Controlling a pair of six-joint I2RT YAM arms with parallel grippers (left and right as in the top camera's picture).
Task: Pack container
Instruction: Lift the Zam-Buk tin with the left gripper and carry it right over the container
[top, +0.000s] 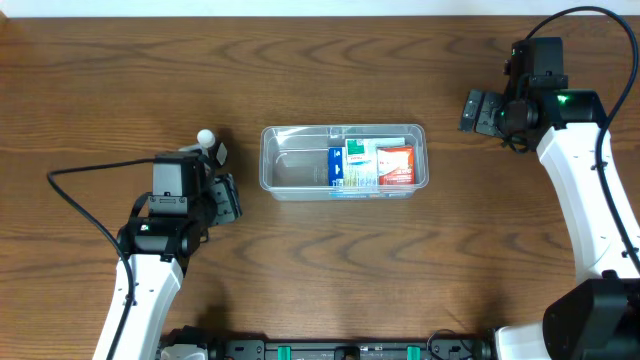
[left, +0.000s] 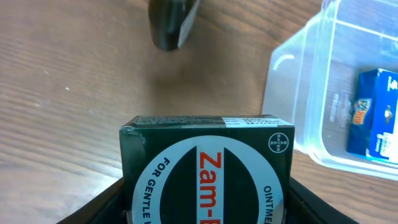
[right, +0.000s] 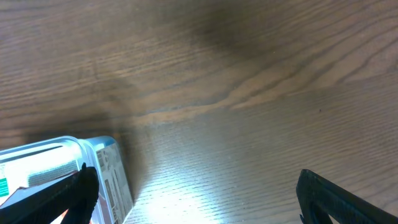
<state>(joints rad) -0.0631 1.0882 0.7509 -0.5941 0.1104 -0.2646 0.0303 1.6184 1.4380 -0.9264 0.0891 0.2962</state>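
The clear plastic container (top: 290, 170) lies mid-table and holds a blue-and-white box (top: 336, 165), a green-and-white box (top: 360, 163) and a red box (top: 396, 165). Its left half is bare. My left gripper (top: 225, 198) is left of the container and shut on a dark green "Zam-Buk" ointment box (left: 205, 168), seen between the fingers in the left wrist view, where the container's corner (left: 311, 87) is to the right. My right gripper (top: 478, 110) is open and empty, right of the container and above bare table (right: 193, 205).
A small dark bottle with a white cap (top: 208, 142) stands just beyond the left gripper; it also shows in the left wrist view (left: 168, 25). A black cable (top: 80, 200) trails left of the left arm. Wooden table all round.
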